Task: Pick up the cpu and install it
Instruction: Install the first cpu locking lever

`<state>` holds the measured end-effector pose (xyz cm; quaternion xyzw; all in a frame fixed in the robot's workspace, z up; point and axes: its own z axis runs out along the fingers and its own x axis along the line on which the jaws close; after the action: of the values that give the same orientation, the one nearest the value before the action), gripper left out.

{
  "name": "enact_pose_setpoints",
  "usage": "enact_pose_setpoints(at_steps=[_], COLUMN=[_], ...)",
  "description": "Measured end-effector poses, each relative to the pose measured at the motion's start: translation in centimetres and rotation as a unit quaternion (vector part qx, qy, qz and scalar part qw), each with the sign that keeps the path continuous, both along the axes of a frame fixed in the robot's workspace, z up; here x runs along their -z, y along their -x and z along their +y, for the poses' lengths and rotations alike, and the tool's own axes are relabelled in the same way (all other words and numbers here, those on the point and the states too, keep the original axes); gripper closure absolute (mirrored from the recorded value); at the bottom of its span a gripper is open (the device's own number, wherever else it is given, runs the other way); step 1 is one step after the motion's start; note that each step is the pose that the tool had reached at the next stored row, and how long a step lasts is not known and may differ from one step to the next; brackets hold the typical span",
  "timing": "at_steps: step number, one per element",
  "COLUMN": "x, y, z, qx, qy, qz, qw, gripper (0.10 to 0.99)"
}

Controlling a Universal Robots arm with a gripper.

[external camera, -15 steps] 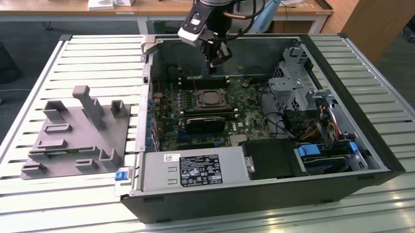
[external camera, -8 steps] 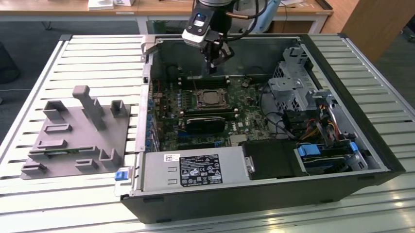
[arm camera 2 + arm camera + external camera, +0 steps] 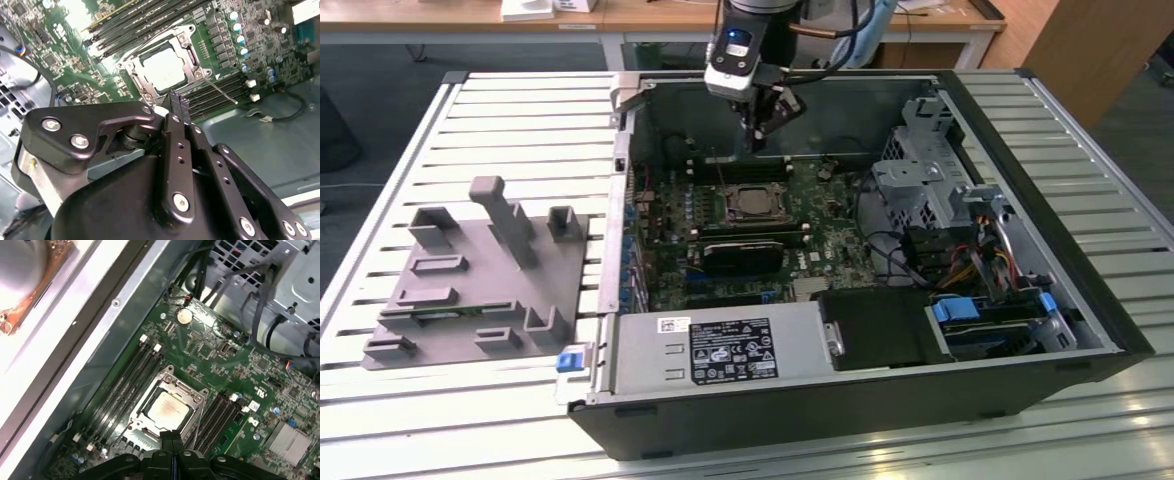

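Cpu [image 3: 165, 410] seated in socket [image 3: 196, 396].
Tool [image 3: 761, 135], clenched and empty, hovers at cpu's twelve o'clock; descending could scratch it.

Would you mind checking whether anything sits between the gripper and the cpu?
Nothing visible does. The cpu lies uncovered in its open socket, and the shut gripper hangs above it with open air between.

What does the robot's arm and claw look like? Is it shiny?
The claw is mostly black, with chunky black links joined by round silver screws and rows of little holes along its thin fingers. In the exterior view the claw hangs under a silver and black wrist with a small blue light or mark, and dark cables loop beside the arm above it. It looks more matte than shiny.
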<state>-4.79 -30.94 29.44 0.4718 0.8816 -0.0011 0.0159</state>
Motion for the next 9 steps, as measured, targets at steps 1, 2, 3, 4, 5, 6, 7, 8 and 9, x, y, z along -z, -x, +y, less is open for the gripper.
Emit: enact_pose_setpoints(at_steps=[1,2,3,4,5,6,7,8,9], x=[0.0,0.0,0.0,0.0,0.0,0.0,0.0,0.0,0.0], y=[0.0,0.0,0.0,0.0,0.0,0.0,0.0,0.0,0.0], z=[0.0,0.0,0.0,0.0,0.0,0.0,0.0,0.0,0.0], qx=[-0.005,-0.011,-0.016,-0.021,-0.027,-0.033,-0.038,-0.044,-0.049], qy=[0.0,0.0,0.0,0.0,0.0,0.0,0.0,0.0,0.0], qz=[0.0,0.0,0.0,0.0,0.0,0.0,0.0,0.0,0.0], qw=[1.0,0.9999,0.9999,0.9998,0.9996,0.9995,0.9993,0.999,0.9988], gripper=[0.98,0.98,0.98,0.98,0.98,0.98,0.98,0.98,0.98])
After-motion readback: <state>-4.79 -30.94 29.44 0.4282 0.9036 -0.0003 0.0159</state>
